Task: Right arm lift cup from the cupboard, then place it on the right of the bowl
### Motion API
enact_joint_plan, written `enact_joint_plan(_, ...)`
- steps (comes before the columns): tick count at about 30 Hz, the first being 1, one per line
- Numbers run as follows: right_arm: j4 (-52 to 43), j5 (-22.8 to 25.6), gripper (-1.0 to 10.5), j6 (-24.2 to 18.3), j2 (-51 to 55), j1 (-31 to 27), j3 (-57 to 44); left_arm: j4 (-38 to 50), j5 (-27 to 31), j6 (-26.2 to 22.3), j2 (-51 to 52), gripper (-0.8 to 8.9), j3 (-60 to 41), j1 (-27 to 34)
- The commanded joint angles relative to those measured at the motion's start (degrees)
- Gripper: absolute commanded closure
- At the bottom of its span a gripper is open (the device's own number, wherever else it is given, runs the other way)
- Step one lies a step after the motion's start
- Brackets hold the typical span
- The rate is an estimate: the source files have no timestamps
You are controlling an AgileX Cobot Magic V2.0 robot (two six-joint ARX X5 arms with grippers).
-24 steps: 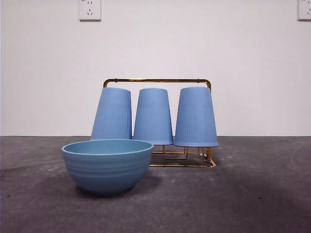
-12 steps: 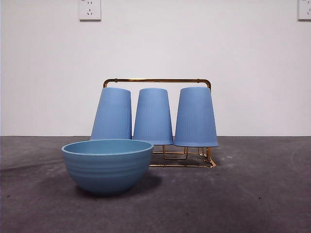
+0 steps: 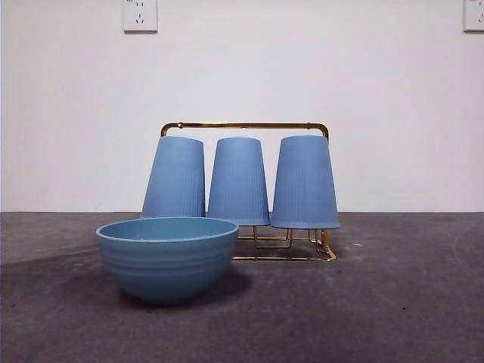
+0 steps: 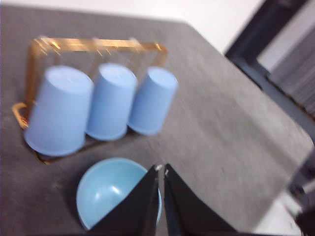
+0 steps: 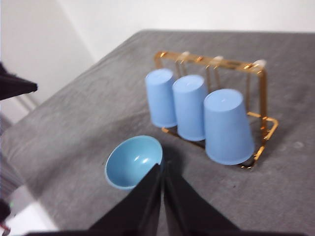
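Three tall ribbed blue cups stand upside down on the gold wire cupboard [image 3: 246,125]: left [image 3: 175,176], middle [image 3: 238,180], right [image 3: 304,181]. The wide blue bowl [image 3: 167,257] sits in front of the left cup. Neither arm shows in the front view. My right gripper [image 5: 162,168] is shut and empty, high above the table, with the bowl [image 5: 134,161] and cups [image 5: 225,126] below it. My left gripper [image 4: 162,170] is shut and empty, high above the bowl [image 4: 110,189] and the cupboard [image 4: 93,45].
Grey table surface [image 3: 393,302] stretches to the right of the bowl and the rack. A white wall with two sockets [image 3: 140,14] stands behind. The table's edge and a dark frame [image 4: 266,34] show in the left wrist view.
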State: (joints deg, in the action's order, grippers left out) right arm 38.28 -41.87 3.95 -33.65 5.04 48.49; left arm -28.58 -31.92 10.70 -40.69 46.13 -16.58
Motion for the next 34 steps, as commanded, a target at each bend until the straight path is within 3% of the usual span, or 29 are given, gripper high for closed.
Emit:
enact_joint_plan(1,-0.52,-0.20,9.3,-3.76,-0.70,1.05,0.70,0.22,-0.68,-5.57,-1.03,7.97,1.20,-0.28)
enact_joint_plan(7,-0.52,0.15,9.3,-4.33,-1.11,2.01,0.70,1.09,-0.68,-6.73,-2.69,7.72,1.20,-0.28)
enact_joint_plan(9,-0.52,0.20,8.8,-4.13,-1.11,2.01,0.70,1.14,-0.66,-6.80,-2.93,7.19,1.20,-0.28)
enact_joint_plan(15,-0.55,1.81,4.6,-1.68,-1.11,2.01,0.70,1.20,-0.66,-6.78,-3.23,3.56,1.20,-0.28)
enact_joint_plan(16,-0.72,3.02,4.1,3.65,-12.26,4.96,3.72,1.18,-0.68,-6.14,-3.10,3.44,1.20,-0.33)
enact_joint_plan(19,0.04,5.97,4.1,4.17,-18.75,7.28,7.41,1.18,-0.68,-6.14,-3.10,3.44,1.20,-0.33)
enact_joint_plan(29,13.35,18.64,4.1,3.08,-46.60,14.38,31.06,1.18,-0.66,-6.19,-3.13,3.44,1.20,-0.33)
enact_joint_plan(34,21.38,27.93,4.1,0.52,-61.66,18.56,47.71,1.18,-0.66,-6.16,-3.13,3.44,1.20,-0.33)
